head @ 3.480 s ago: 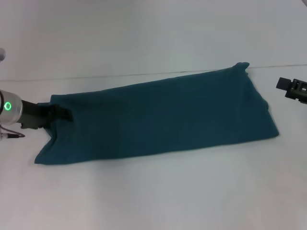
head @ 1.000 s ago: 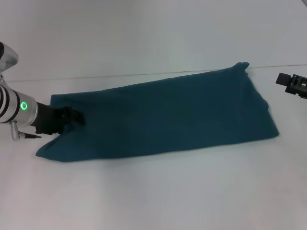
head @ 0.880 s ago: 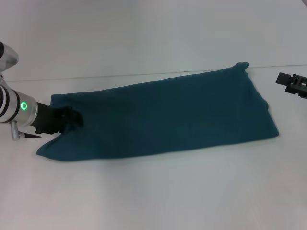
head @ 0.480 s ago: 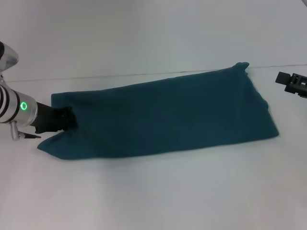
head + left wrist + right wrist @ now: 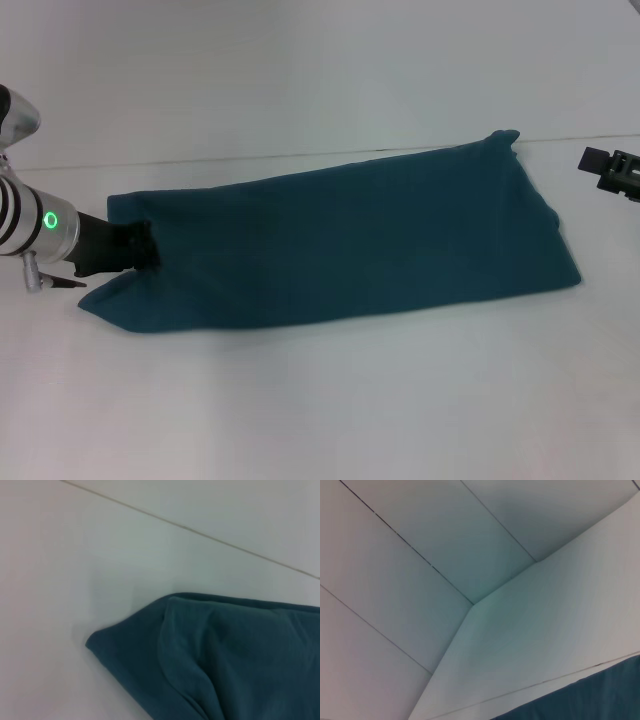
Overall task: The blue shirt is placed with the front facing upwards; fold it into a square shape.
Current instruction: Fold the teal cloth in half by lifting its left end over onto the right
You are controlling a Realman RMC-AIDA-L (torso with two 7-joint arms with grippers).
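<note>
I have the left hand [image 5: 140, 250] pinching the left end of the blue shirt [image 5: 350, 245], a long folded band across the tabletop [image 5: 320, 400]; next I judge that end must be carried rightward over the rest.

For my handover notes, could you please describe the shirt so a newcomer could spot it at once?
On the white table, the shirt is a long dark teal band lying across the middle. The left gripper is at its left end. It is the only cloth there.
</note>
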